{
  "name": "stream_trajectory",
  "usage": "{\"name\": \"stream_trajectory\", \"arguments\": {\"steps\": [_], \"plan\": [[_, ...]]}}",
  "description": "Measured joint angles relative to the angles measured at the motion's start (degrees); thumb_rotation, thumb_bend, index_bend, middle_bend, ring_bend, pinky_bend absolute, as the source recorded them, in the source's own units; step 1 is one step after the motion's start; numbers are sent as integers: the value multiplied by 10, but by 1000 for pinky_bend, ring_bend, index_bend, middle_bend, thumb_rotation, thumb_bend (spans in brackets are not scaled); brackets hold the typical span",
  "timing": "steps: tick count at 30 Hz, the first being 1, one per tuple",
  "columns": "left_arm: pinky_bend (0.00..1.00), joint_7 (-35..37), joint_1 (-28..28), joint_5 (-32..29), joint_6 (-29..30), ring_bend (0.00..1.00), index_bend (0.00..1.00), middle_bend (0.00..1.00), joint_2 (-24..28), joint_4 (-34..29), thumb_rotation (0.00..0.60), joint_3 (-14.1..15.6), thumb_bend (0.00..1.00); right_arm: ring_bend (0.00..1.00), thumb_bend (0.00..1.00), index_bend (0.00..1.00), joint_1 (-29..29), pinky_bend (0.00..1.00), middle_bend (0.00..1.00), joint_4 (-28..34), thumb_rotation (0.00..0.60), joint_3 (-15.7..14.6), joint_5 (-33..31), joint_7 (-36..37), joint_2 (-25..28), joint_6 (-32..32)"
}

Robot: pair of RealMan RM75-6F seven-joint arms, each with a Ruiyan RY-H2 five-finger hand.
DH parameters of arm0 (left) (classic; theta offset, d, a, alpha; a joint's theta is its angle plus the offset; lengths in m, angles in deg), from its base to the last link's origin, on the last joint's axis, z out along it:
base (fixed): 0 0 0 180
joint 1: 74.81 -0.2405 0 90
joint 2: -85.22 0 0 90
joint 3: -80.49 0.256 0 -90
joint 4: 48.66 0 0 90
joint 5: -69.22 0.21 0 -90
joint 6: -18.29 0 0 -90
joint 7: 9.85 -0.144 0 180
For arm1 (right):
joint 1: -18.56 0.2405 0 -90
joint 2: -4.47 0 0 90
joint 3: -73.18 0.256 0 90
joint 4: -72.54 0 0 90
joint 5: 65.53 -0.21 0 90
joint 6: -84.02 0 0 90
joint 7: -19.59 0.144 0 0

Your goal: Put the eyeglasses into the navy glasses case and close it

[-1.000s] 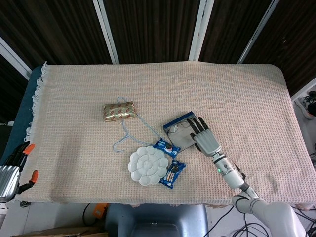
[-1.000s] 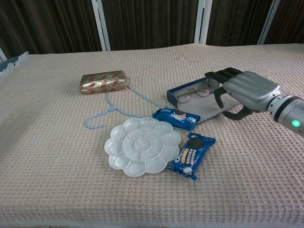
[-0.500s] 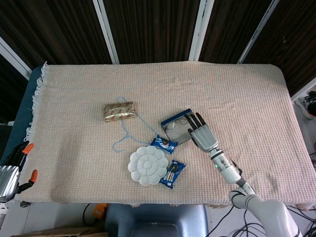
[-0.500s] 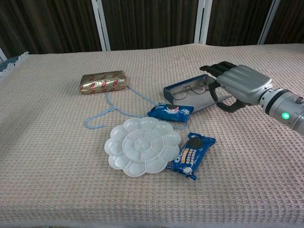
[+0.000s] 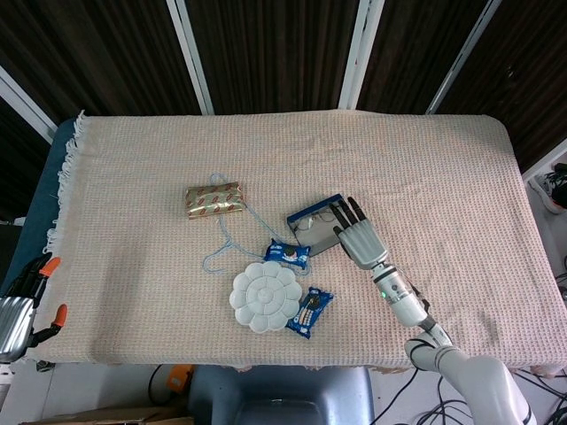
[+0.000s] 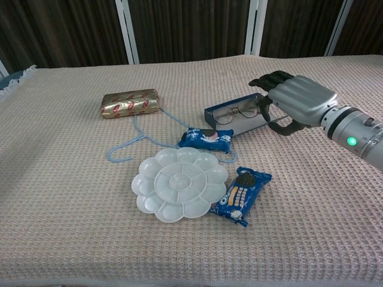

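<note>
The navy glasses case (image 5: 306,213) lies open right of the table's middle, with the eyeglasses (image 5: 312,225) inside it. In the chest view the eyeglasses (image 6: 234,112) rest on the grey lining of the case (image 6: 246,124). My right hand (image 5: 357,237) lies against the case's right side with its fingers stretched out over that edge. From the chest view this right hand (image 6: 297,101) touches the case's right end with the thumb low beside it, holding nothing. My left hand (image 5: 18,308) hangs off the table's near left corner, empty.
A blue cookie packet (image 5: 285,254) touches the case's near left corner. A white flower-shaped palette (image 5: 263,297) and a second cookie packet (image 5: 309,312) lie nearer me. A gold wrapped packet (image 5: 213,200) and a light blue clothes hanger lie to the left.
My right hand has slid left and away from me, pushing the case that way. The cookie packet by the case has shifted left with it. The left hand has not moved.
</note>
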Motion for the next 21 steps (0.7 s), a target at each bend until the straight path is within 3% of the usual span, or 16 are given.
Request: {"name": "stream_trajectory", "arguments": {"steps": [12,21], "plan": [[197,3,-1,2,2,0,0,0,0,0,600,1,446,0,553,914,-8,2,218,7,600,3,-2,-24,-3,34],[197,7,-2,7,4,0,0,0,1,1,600,2,445,0,553,927,-50,3,228,86,600,-24,15,-39,46,77]]}}
